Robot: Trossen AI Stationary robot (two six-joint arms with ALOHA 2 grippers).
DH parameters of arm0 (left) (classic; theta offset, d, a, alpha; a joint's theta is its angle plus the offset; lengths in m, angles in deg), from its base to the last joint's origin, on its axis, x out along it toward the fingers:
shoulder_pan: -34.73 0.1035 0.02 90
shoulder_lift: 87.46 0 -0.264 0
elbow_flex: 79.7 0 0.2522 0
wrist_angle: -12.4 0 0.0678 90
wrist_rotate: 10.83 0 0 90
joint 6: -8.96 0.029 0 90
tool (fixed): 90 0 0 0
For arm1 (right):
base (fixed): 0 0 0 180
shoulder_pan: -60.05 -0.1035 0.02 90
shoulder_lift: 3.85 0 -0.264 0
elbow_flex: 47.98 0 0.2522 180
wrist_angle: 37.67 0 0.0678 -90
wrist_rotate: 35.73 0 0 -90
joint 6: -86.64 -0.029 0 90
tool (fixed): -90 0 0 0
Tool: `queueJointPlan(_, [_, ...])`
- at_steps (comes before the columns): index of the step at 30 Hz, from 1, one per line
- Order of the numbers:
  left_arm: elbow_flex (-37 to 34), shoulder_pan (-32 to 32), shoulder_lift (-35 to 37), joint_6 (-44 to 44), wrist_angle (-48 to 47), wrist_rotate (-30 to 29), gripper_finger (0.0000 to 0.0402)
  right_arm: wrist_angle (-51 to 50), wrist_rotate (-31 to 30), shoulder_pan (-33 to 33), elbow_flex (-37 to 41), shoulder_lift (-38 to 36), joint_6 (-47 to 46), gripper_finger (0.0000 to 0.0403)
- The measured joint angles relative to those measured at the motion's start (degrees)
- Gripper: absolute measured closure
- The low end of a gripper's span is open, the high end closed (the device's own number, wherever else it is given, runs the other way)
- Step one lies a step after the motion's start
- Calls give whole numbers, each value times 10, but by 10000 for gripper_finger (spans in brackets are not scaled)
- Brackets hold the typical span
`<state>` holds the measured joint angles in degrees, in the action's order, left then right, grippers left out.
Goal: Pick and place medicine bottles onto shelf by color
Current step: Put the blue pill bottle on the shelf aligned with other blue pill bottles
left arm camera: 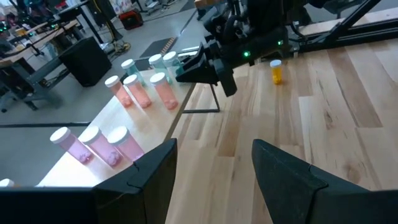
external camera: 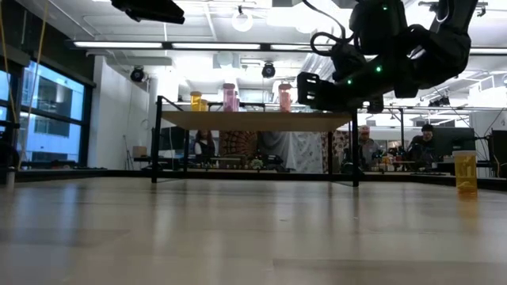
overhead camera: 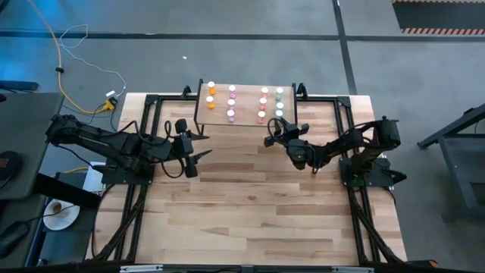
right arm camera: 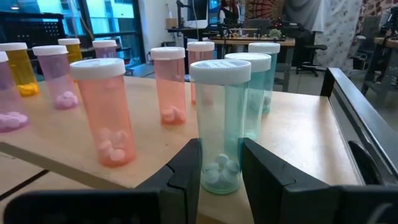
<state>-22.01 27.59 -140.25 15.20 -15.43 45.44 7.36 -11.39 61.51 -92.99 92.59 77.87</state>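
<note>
The wooden surface (overhead camera: 250,189) carries the shelf (overhead camera: 244,120) at its far edge, with the medicine bottles standing on it in colour columns. The right tool (right arm camera: 219,171) sits at the shelf's right front corner, fingers closed around a teal bottle (right arm camera: 220,124). The left tool (overhead camera: 201,144) hovers open, near the shelf's left front corner. One orange bottle (left arm camera: 276,71) stands on the surface.

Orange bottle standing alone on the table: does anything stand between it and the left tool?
Nothing visible rests on the bare wood between the open left tool and the orange bottle. The right tool is off to one side of that line, up at the shelf.
</note>
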Motion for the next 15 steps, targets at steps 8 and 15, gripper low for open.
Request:
queueJointPlan(8, [0,0,0,0,1,0,202,-3,3,4,0,0,2,314])
queueJointPlan(15, [0,0,0,0,1,0,202,-6,-5,4,0,0,-1,298])
